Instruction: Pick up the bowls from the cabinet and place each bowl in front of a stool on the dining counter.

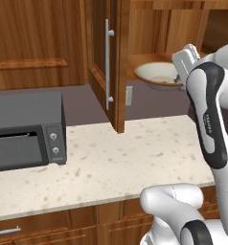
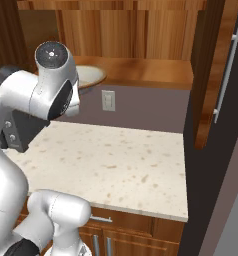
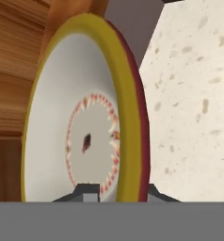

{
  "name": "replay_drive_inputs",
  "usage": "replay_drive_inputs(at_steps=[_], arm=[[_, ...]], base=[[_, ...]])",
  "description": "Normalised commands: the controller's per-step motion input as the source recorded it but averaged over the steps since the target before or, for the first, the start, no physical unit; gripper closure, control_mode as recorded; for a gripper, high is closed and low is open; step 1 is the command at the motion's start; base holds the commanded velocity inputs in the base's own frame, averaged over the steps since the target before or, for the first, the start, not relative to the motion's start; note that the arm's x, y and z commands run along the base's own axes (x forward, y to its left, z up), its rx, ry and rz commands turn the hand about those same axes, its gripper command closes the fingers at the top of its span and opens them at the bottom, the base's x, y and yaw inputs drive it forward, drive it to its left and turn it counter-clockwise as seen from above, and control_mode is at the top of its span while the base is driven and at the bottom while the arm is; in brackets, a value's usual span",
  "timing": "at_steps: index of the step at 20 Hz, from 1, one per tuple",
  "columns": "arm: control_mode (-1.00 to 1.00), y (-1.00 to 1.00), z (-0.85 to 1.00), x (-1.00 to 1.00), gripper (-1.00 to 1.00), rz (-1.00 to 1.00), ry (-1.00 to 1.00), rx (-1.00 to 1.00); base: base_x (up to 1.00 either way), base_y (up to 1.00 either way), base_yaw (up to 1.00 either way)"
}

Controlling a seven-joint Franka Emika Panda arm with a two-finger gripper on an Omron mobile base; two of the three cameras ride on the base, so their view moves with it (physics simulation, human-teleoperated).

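Cream ceramic with a yellowish-brown rim sits right against our camera on the hand: the bowl point(image 3: 85, 136) stands nearly edge-on there, and our tool point(image 3: 116, 190) is narrowed down with one tip inside the rim and one outside, so we judge it pinched on that rim. From the base, the same bowl point(image 1: 156, 72) rests on the cabinet shelf point(image 2: 141, 72) above the tabletop point(image 1: 135, 158), with the wrist reaching in beside it. The cabinet door point(image 1: 106, 62) stands swung out to the left of the opening, its silver handle point(image 1: 108, 62) facing us. A dark oven point(image 1: 27, 129) sits further left on the tabletop.

Risks, as we judge them: a grip on a thin rim is shallow, so the bowl could pivot or slip out as we lift. Pulling it out low could catch its base on the shelf lip. Swinging wide could knock the bowl or our elbow against the open door. We cannot tell where any other bowl is.
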Motion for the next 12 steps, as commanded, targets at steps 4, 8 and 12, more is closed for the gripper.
replay_drive_inputs(at_steps=[4,8,12], arm=[[-1.00,0.00,0.00,-1.00,1.00,0.00,0.15,0.06],[-1.00,0.00,0.00,-1.00,1.00,-0.01,0.22,0.03],[-1.00,-0.09,-0.05,-0.94,1.00,0.00,0.09,0.03]], base=[[0.00,0.00,0.00],[0.00,0.00,0.00],[0.00,0.00,0.00]])
